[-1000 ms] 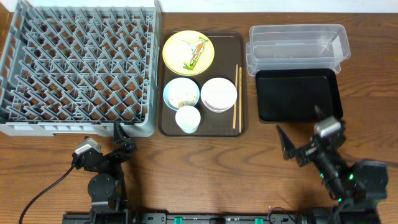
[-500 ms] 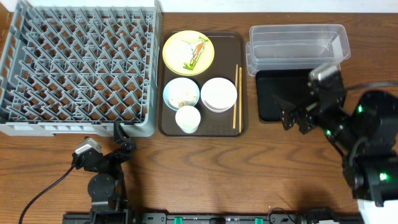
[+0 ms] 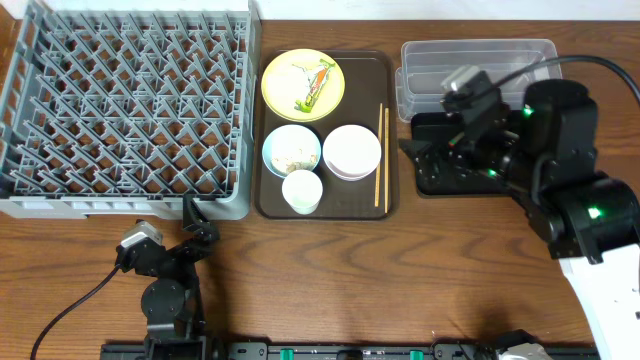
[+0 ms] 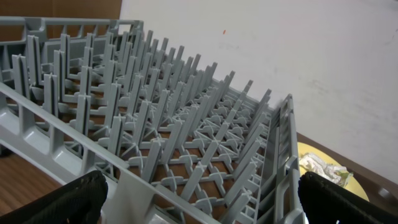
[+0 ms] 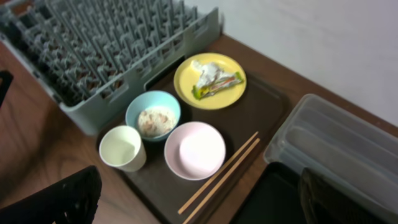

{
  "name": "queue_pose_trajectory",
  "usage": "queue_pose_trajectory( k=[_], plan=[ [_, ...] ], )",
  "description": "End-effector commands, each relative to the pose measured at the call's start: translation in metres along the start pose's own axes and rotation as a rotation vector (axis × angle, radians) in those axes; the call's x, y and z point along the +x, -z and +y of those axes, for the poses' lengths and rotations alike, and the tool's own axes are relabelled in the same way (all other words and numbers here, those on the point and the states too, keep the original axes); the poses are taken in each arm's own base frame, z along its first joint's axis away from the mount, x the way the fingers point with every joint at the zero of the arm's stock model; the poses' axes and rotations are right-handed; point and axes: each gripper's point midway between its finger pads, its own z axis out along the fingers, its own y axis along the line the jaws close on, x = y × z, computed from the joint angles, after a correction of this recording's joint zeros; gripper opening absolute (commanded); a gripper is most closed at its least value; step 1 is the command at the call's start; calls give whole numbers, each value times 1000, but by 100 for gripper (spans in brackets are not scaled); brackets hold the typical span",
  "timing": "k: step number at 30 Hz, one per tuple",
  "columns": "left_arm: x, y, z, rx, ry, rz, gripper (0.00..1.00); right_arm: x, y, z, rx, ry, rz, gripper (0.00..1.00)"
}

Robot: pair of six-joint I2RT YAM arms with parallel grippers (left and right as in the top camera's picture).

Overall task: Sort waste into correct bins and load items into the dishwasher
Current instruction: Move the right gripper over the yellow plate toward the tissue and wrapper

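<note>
Brown serving tray on the counter carries a yellow plate with crumpled paper and a greenish-orange scrap, a light blue bowl of what look like rice grains, a white bowl, a white cup and chopsticks. Grey dish rack sits left; clear tub and black tray sit right. Right tool, jaws wide and holding nothing, has swung from the near right corner to above the black tray. Left tool, also wide, stays by the rack.
</note>
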Motion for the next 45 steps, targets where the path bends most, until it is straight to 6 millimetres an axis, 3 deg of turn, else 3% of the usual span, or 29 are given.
queue_pose_trajectory(
  k=[1,10,16,23,31,37,45],
  plan=[
    [15,-1,10,-41,-35,42,100,-11,-5,5,-5,41,10,99],
    [15,-1,10,-41,-35,42,100,-9,-14,18,-81,13,22,99],
    [15,-1,10,-41,-35,42,100,-14,-34,8,-36,-90,21,99],
    [15,-1,10,-41,-35,42,100,-28,-97,5,76,-215,51,99],
    [15,-1,10,-41,-35,42,100,-34,-191,7,163,-339,90,99],
    [15,-1,10,-41,-35,42,100,-10,-256,-2,210,-449,80,100],
    [15,-1,10,-41,-35,42,100,42,-317,-10,318,-450,118,83]
  ],
)
